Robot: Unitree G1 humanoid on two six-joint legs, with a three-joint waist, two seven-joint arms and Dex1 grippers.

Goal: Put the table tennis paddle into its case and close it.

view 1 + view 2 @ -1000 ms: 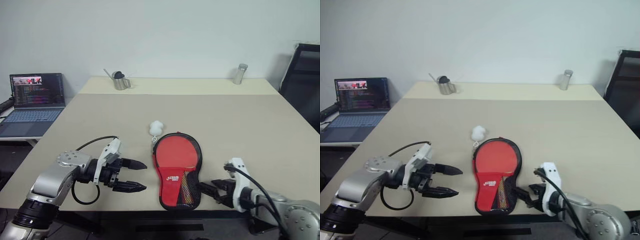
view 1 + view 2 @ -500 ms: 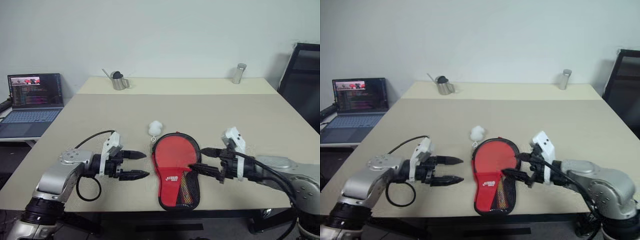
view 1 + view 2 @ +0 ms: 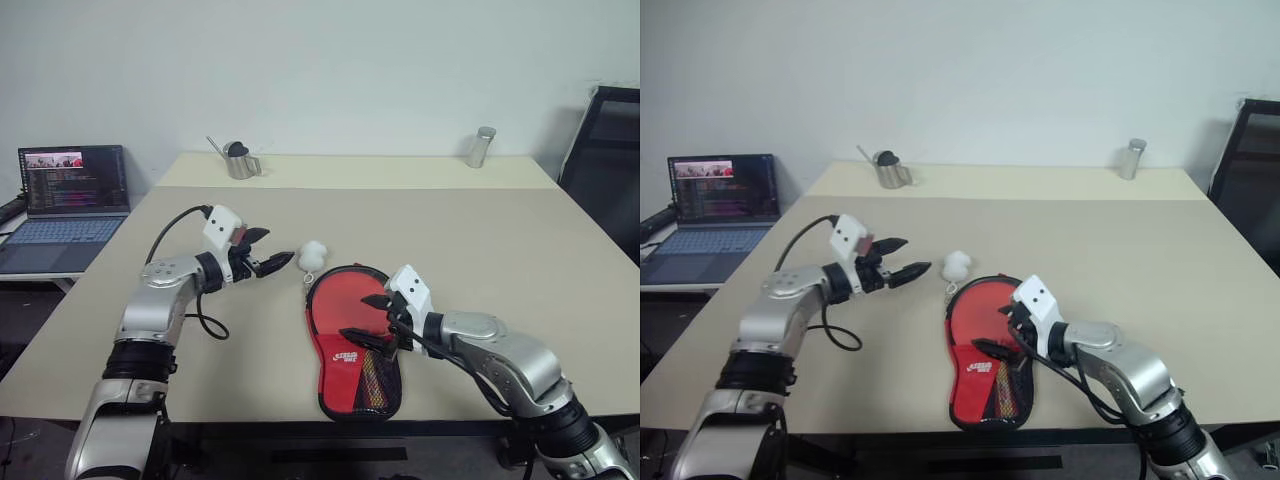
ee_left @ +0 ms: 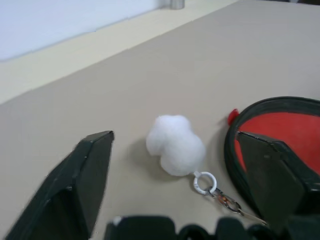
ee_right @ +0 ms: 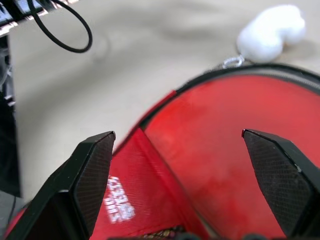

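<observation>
The table tennis paddle (image 3: 347, 300) lies at the table's front middle, its round red face bare inside the case's black zip rim. The case (image 3: 352, 366) covers the paddle's lower half with its red logo flap and black mesh. A white pom-pom (image 3: 312, 256) hangs off the zip pull at the case's far end. My left gripper (image 3: 278, 246) is open, pointing at the pom-pom (image 4: 175, 145) from the left and apart from it. My right gripper (image 3: 355, 316) is open, empty, just over the paddle's red face (image 5: 240, 130).
A laptop (image 3: 65, 195) sits on a side desk at the left. A metal pitcher (image 3: 238, 160) and a metal shaker (image 3: 480, 147) stand at the table's far edge. A black chair (image 3: 610, 150) stands at the right. Bare table (image 3: 490, 260) lies right of the case.
My left gripper went forward and up from the front left to beside the pom-pom. My right gripper swung from the front right edge leftward over the paddle's face.
</observation>
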